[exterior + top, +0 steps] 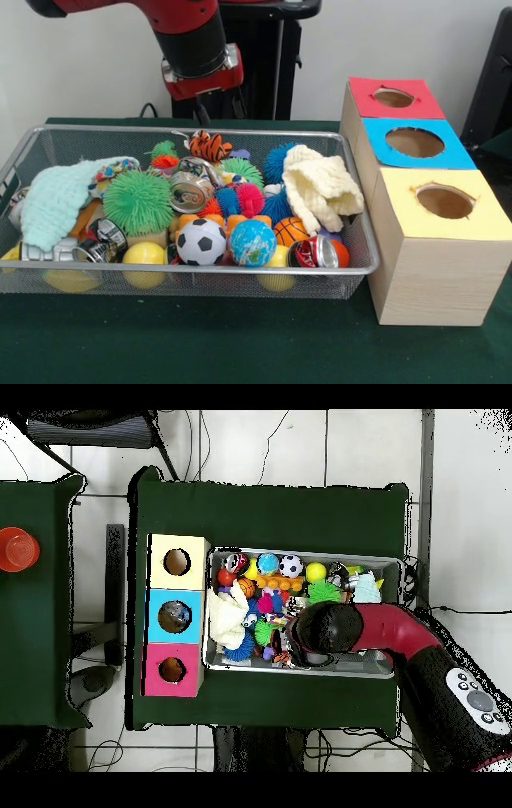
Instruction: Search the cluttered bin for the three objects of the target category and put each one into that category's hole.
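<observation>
The silver wire-mesh bin [200, 130] is full of mixed things: a soccer ball [200, 242], a globe ball [252, 242], a small basketball [290, 230], a yellow ball [144, 254], a green spiky ball [138, 200], a silver can [190, 190], a red can [316, 252], a cream knitted cloth [320, 188], a mint knitted cloth [56, 200] and a tiger toy [210, 146]. My gripper [216, 108] hangs just above the bin's far rim, over the tiger toy. In the overhead view the arm's end [325, 634] covers it above the bin [395, 564].
Three wooden boxes with a round hole each stand in a row beside the bin: red top [364, 92], blue top [384, 156], yellow top [400, 212]. A red round object [17, 549] sits on a separate green table. A chair [90, 429] stands beyond.
</observation>
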### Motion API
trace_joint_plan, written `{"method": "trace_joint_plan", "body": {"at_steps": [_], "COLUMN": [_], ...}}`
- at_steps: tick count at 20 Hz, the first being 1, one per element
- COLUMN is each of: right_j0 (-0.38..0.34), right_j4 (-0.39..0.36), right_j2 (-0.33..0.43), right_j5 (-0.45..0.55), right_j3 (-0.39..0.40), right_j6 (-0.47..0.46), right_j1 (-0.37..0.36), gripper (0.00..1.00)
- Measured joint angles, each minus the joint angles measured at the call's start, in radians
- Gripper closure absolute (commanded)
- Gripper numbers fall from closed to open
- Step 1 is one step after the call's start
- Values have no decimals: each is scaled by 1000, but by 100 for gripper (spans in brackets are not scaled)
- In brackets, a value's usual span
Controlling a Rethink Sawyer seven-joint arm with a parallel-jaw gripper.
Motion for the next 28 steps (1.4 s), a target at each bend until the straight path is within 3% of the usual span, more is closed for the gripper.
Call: {"method": "trace_joint_plan", "body": {"at_steps": [7, 17, 28], "right_j0": [-19, -19, -5], "right_j4": [-63, -102, -142], "right_j2": [21, 27, 25], "right_j5": [-75, -75, -75], "right_j3": [-3, -45, -81], "right_j6": [0, 0, 0], "right_j1": [-24, -43, 18], "gripper": [0, 0, 0]}}
